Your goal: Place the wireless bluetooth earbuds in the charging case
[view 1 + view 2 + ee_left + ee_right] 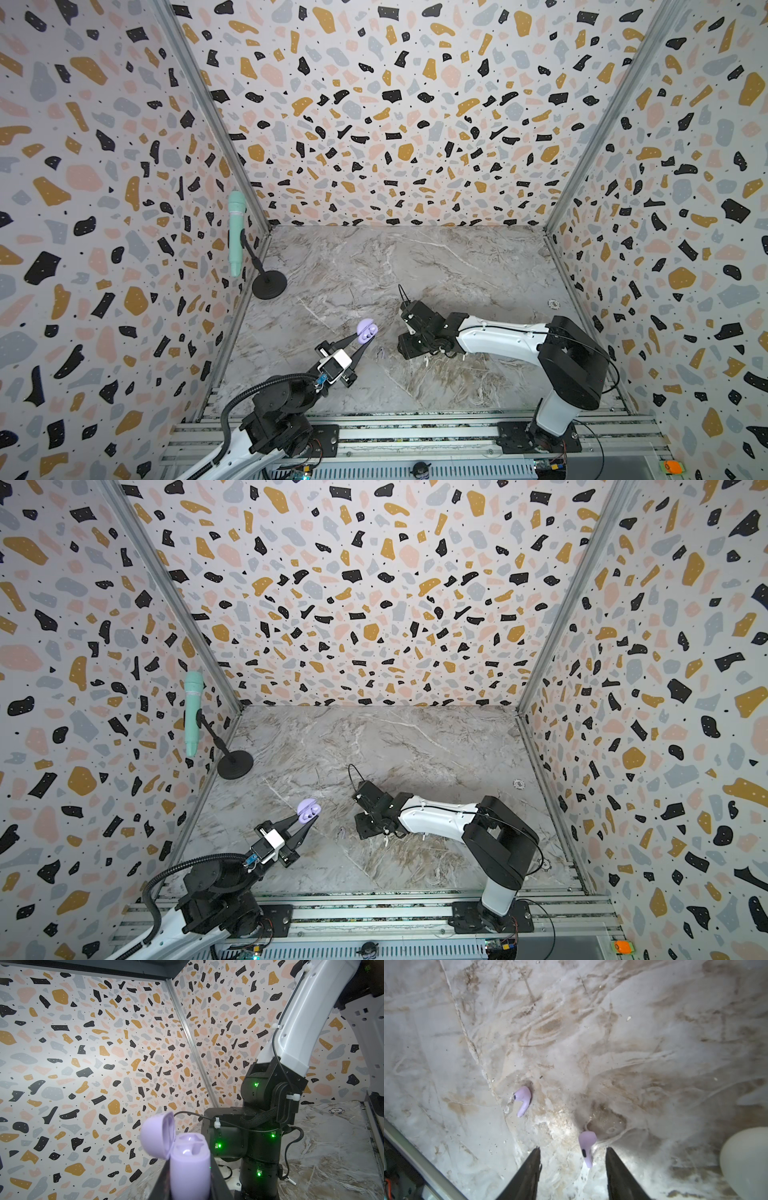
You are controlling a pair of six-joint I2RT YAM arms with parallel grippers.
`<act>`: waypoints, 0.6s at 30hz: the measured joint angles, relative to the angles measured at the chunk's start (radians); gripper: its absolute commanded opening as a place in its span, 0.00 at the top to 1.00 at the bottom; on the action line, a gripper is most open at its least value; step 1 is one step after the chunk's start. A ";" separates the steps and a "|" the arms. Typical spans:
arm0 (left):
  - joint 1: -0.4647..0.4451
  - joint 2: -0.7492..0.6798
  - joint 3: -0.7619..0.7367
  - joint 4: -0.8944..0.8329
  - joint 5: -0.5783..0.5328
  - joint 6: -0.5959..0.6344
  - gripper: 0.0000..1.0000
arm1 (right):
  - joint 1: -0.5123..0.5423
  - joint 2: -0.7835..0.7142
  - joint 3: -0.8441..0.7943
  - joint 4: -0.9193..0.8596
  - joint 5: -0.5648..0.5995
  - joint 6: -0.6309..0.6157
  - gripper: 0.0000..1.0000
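Your left jaws clench the open case [189, 1169] above the desk [633, 1022], your right jaws stand parted and empty astride an earbud [586, 1147] lying there, so you seem at the pick-up: centre, close gently on its stem, then lift.

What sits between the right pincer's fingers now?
A lavender earbud, loose on the table, touching neither finger; the right wrist view shows it.

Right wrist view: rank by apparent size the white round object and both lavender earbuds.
Largest: white round object, though cropped. Then near earbud and far earbud: alike; nearness makes ranking unsure.
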 measured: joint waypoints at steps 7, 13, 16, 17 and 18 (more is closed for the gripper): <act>0.000 0.000 0.000 -0.002 0.000 0.000 1.00 | 0.002 0.053 0.050 -0.059 0.017 -0.045 0.54; 0.000 0.000 0.000 -0.002 0.000 0.000 1.00 | 0.002 0.082 0.055 -0.078 0.020 -0.064 0.59; 0.000 0.000 0.000 -0.002 0.000 0.000 1.00 | 0.002 0.084 0.055 -0.079 0.020 -0.071 0.59; 0.000 0.000 0.000 -0.002 0.000 0.000 1.00 | 0.002 0.084 0.055 -0.079 0.020 -0.074 0.60; 0.000 0.000 0.000 -0.002 0.000 0.000 1.00 | 0.002 0.084 0.055 -0.079 0.020 -0.076 0.61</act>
